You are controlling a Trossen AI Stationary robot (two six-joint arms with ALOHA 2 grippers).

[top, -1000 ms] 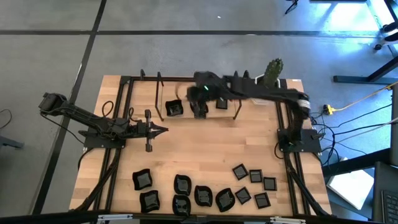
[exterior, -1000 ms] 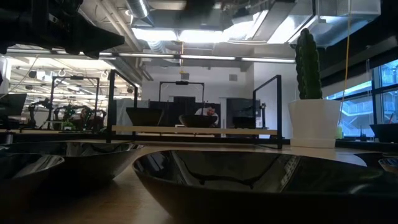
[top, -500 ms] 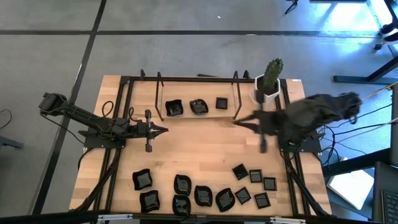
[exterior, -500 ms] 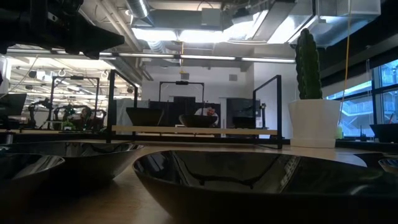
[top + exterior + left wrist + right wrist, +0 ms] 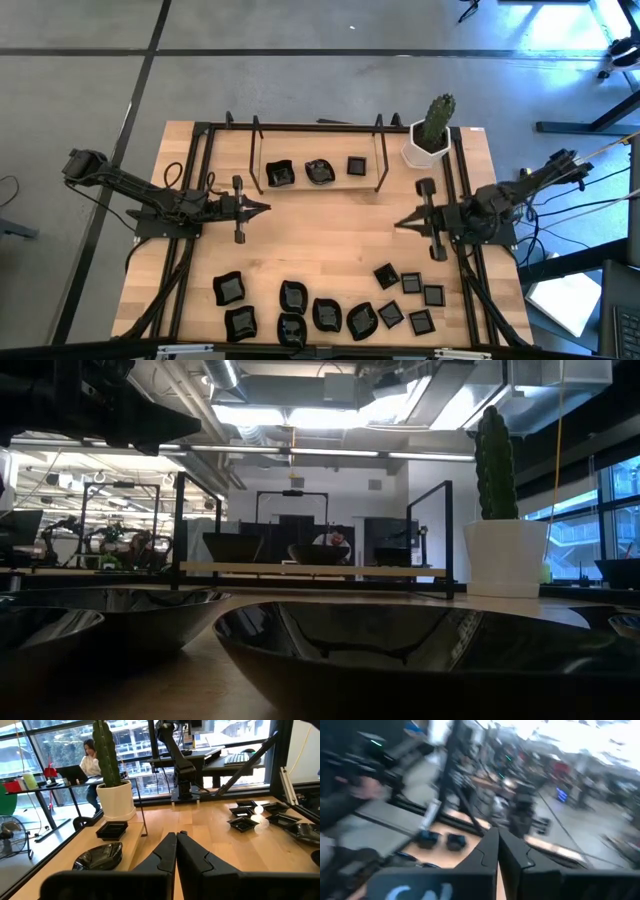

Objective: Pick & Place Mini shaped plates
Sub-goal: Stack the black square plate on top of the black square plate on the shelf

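The mini shaped plates are glossy black. Wavy-edged ones (image 5: 231, 290), rounded leaf-like ones (image 5: 326, 314) and small flat squares (image 5: 411, 284) lie in a row along the table's near edge. Three more plates rest on the shelf of a wire rack at the far side: a wavy one (image 5: 281, 174), a rounded one (image 5: 319, 171) and a flat square (image 5: 356, 166). My left gripper (image 5: 264, 208) is shut, left of centre, pointing right. My right gripper (image 5: 399, 224) is shut, right of centre, pointing left. Both hover over bare wood, touching nothing.
A white pot with a green cactus (image 5: 430, 135) stands at the far right corner, beside the black wire rack (image 5: 252, 155). Black frame rails (image 5: 190, 170) run along both sides. Bare wood (image 5: 330, 235) lies between the grippers. In the low view, plates (image 5: 400, 650) fill the foreground.
My right arm has swung away from the rack, toward the table's right edge and nearer, and is still moving, right of centre, pointing left. The rounded plate it stood over now shows on the rack's shelf. The left arm has kept still.
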